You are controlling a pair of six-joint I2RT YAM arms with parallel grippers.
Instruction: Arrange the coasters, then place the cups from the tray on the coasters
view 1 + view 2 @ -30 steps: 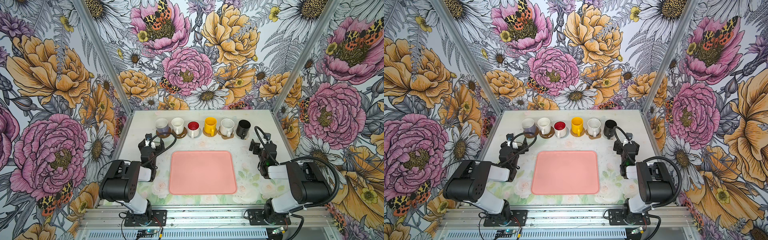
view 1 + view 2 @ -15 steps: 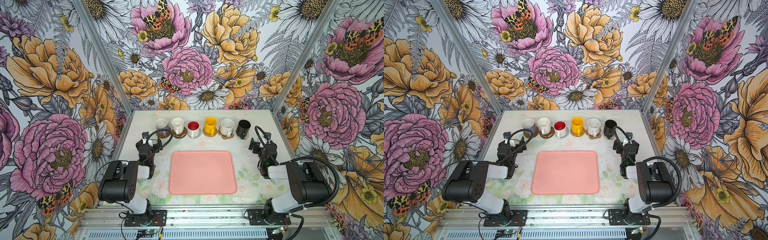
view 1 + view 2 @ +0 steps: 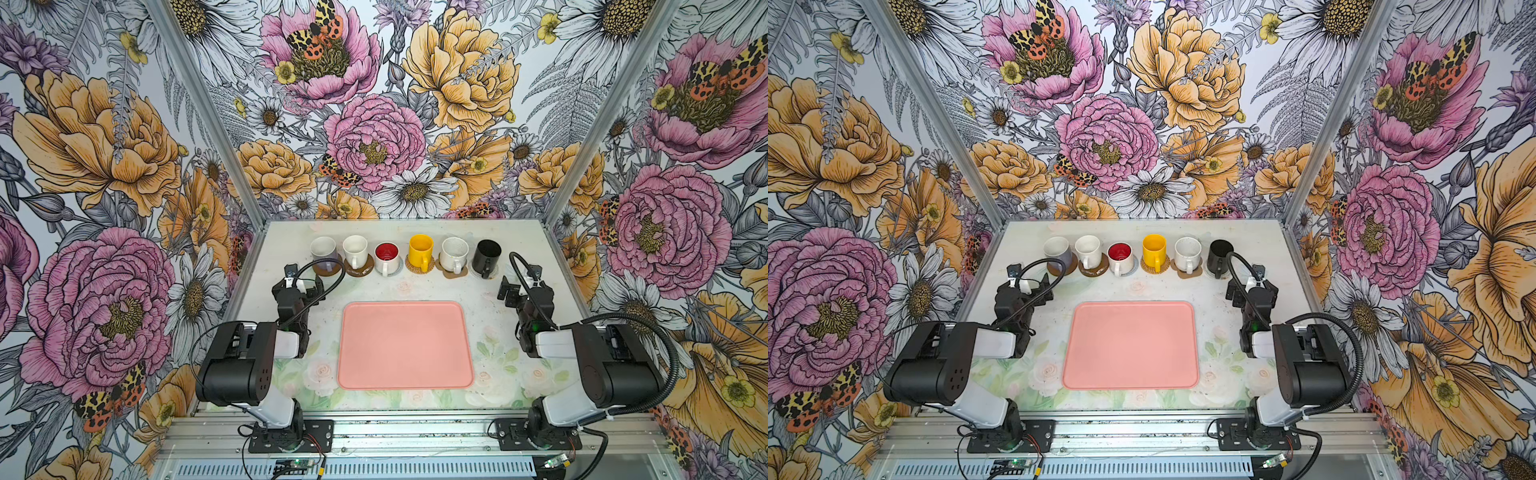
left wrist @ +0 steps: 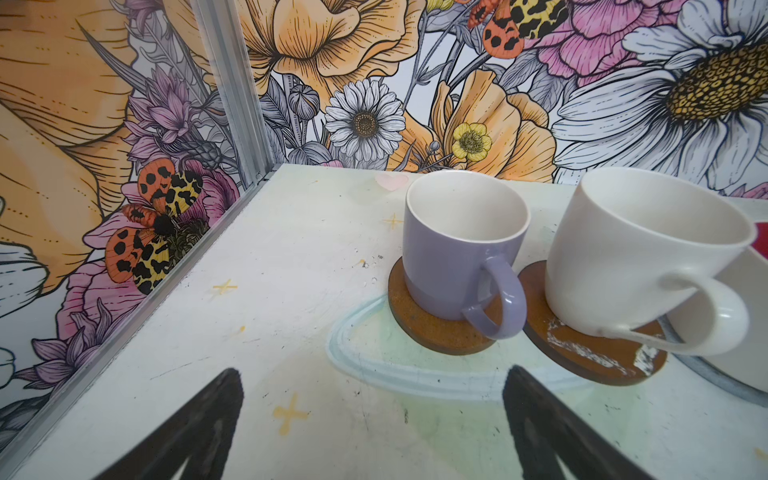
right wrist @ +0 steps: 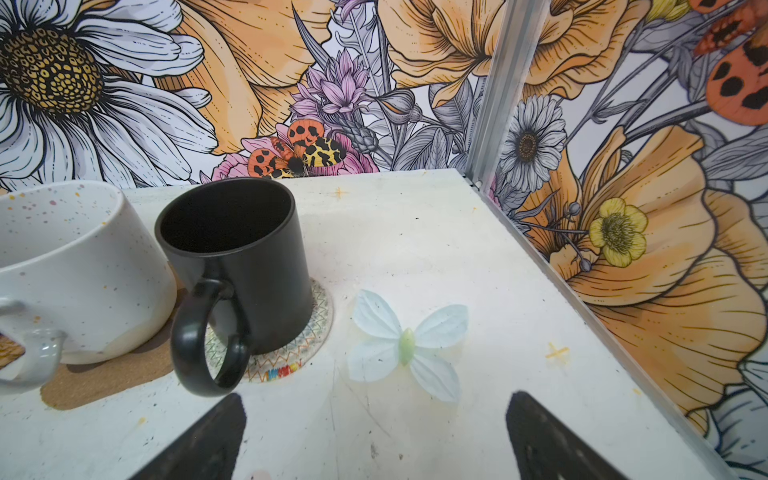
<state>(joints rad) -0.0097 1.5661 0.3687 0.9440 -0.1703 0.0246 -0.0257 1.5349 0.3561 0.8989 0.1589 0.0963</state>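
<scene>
Tray: the salmon-pink tray point(image 3: 405, 345) lies flat and bare at the middle of the table point(image 3: 490, 299), nearer than everything else on it; in both top views its wider span runs left to right.
Left gripper: the left gripper point(image 4: 374, 382) hangs low beside the tray's far left corner, jaws spread wide and holding nothing, aimed at the far wall with the lavender mug just ahead.
Right gripper: the right gripper point(image 5: 374, 399) is beside the tray's far right corner, jaws equally wide and empty, aimed past the right of the black mug over a pale blue butterfly mark point(image 5: 405, 345).
Row: six mugs stand upright in a left-to-right line beyond the tray, near the far wall, each on a coaster, every handle turned toward the near edge.
Far left: lavender mug point(image 4: 461, 249) on the plain brown disc coaster point(image 4: 415, 320).
Next: plain white mug point(image 4: 636, 257) on the scuffed brown disc coaster point(image 4: 582, 353); the two discs nearly touch.
Third: white mug with red inside point(image 3: 386, 255) on the grey-blue coaster point(image 3: 397, 270).
Fourth: yellow mug point(image 3: 420, 249) on the tan rattan coaster point(image 3: 412, 265).
Fifth: white speckled mug point(image 5: 79, 266) on the brown paw-shaped coaster point(image 5: 104, 382).
Far right: black mug point(image 5: 249, 266) on the pale woven coaster point(image 5: 299, 349), set toward that coaster's far side.
</scene>
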